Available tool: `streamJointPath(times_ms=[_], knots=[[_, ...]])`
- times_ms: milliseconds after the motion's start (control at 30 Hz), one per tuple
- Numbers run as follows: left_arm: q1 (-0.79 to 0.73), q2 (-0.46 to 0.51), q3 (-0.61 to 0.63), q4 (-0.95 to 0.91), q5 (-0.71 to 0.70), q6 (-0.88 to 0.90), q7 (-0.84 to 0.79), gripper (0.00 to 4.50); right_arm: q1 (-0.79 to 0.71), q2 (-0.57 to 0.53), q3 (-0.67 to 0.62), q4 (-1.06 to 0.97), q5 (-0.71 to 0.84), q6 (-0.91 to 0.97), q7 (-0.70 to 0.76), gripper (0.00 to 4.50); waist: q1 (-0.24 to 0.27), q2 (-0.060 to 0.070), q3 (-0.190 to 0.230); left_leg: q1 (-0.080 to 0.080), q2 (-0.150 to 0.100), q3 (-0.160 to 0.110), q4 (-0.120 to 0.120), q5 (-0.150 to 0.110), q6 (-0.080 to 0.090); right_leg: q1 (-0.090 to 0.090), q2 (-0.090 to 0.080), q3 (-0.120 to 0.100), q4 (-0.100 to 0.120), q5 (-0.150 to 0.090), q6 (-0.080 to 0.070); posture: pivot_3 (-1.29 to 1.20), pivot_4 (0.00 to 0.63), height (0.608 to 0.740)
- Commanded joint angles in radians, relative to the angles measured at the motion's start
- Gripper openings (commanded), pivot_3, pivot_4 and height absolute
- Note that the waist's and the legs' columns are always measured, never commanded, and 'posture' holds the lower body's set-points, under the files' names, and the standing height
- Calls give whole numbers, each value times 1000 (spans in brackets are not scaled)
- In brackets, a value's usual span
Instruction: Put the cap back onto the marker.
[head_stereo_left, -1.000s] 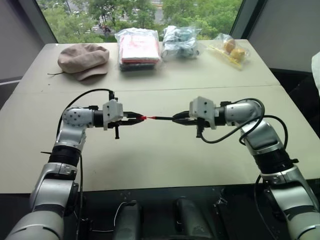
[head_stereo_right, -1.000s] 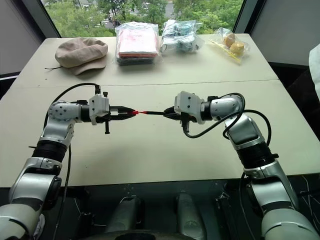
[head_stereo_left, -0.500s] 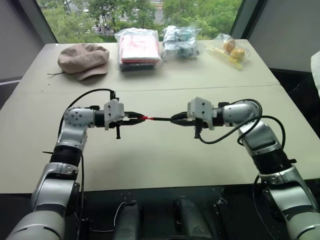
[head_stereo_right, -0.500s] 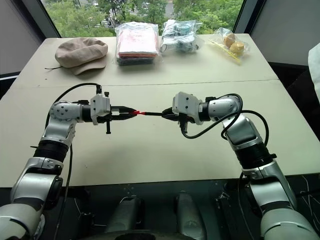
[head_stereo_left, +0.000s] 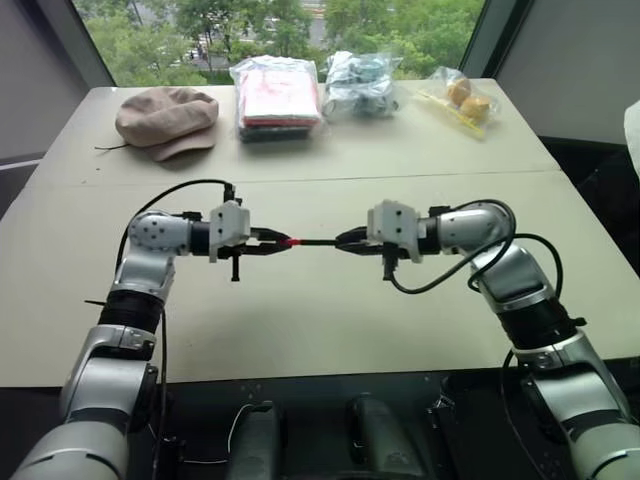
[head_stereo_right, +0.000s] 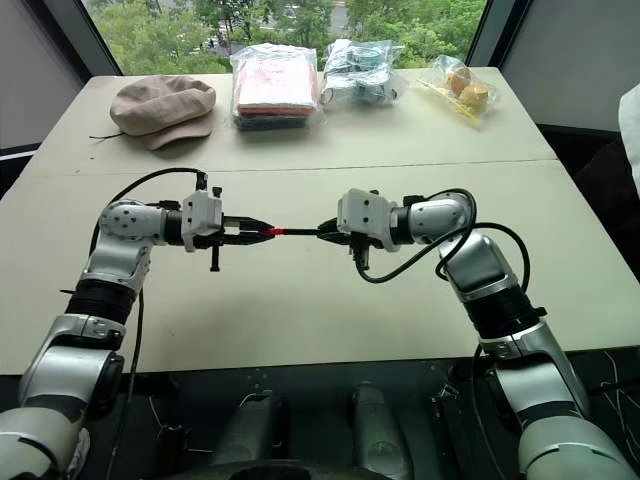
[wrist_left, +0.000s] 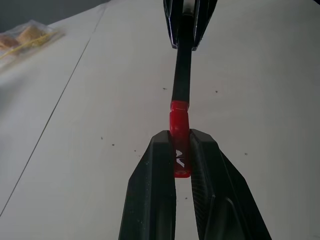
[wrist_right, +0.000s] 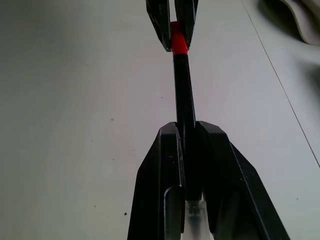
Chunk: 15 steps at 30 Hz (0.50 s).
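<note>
Pincers meet above the middle of the pale surface (head_stereo_left: 330, 330): the left pincer (wrist_left: 181, 160) pinches the cap (wrist_left: 179, 131), a small red cylinder, and the right pincer (wrist_right: 189, 137) is pressed around the marker (wrist_right: 183, 85), a slim black pen held level between them. The marker's end sits inside the cap's mouth, and they look joined or nearly so. Both pieces seem light, stiff and smooth, so a grip close to the joint should keep them from slipping or tilting. Far behind lie a beige hat (head_stereo_left: 165, 118), a bagged red packet (head_stereo_left: 279, 98), a clear bag of items (head_stereo_left: 360, 82) and bagged snacks (head_stereo_left: 460, 98), well apart from the work; nothing stands in the way.
</note>
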Motion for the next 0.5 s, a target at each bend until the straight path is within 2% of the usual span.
streamJointPath(times_ms=[33, 500], knots=[[-10, 1, -3, -36, -23, -13, -12, 0, -26, 4, -9, -34, 6, -13, -5, 55, 0, 0, 0, 0, 0, 0, 0, 0, 0, 0, 0, 0, 0, 0, 0, 0, 150, 740], [-40, -11, -15, -16, -10, -54, -13, 0, -34, 41, 31, -83, -7, -7, 4, 55, 0, 0, 0, 0, 0, 0, 0, 0, 0, 0, 0, 0, 0, 0, 0, 0, 150, 740]])
